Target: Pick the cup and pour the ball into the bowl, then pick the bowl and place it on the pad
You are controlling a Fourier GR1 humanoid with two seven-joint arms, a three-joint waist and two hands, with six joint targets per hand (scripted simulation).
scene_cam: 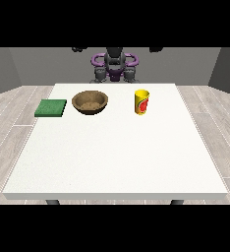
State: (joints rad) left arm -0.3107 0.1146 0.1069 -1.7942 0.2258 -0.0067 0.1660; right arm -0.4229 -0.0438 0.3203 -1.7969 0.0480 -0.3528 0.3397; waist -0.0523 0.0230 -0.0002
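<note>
A yellow cup (142, 102) with a red mark stands upright on the white table (117, 157), right of centre at the far side. To its left sits a brown bowl (90, 102). A flat green pad (51, 108) lies further left, near the table's left edge. No ball shows; the inside of the cup is hidden. Both hands are raised high beside the robot, well behind and above the table: the hand at the view's left (78, 49) and the hand at the view's right (157, 49). Neither touches anything.
The robot's torso (115, 66) stands behind the table's far edge. The near half of the table carries no objects. Grey wooden floor surrounds the table.
</note>
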